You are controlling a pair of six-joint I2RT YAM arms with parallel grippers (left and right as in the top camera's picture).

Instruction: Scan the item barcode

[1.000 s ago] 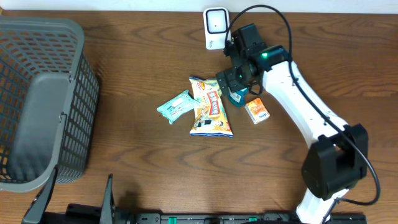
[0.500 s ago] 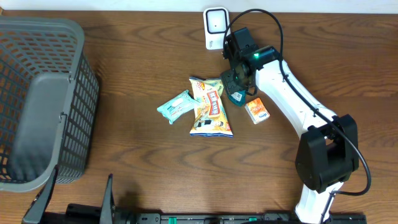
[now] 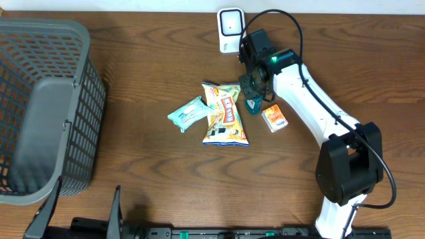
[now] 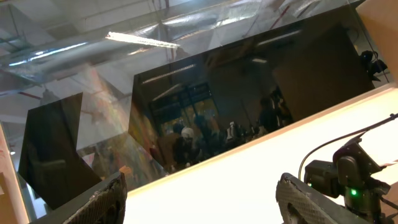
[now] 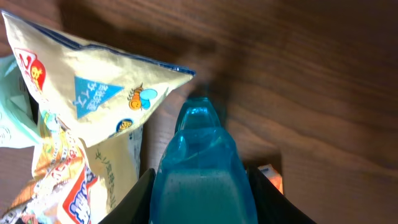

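We look down on a wooden table [image 3: 133, 153] with a yellow snack bag [image 3: 226, 114] lying near its middle; every place here is given from that bag, as the overhead view shows it. Just beside the bag's upper right corner is the blue item [image 3: 253, 104], a see-through teal thing that narrows to a point. We cannot tell what kind of product it is. The right gripper [image 5: 200, 186], on a white arm [image 3: 312, 99] reaching in from the bag's lower right, sits over it. In the wrist view its dark fingers [image 5: 140, 198] press against both sides of the blue item, so this pincer is clamped on it. We cannot tell whether the item has left the wood. Above the bag, toward the far edge and apart from it, stands a white scanner [image 3: 230, 30]. To the bag's right, just past the blue item, lies a small orange box [image 3: 274, 118]. A mint packet [image 3: 190, 113] lies against the bag's left edge. Well to the bag's left stands a grey basket [image 3: 93, 99]. The left gripper [image 4: 202, 183] points up at ceiling lights and dark glass, its fingers held wide apart.
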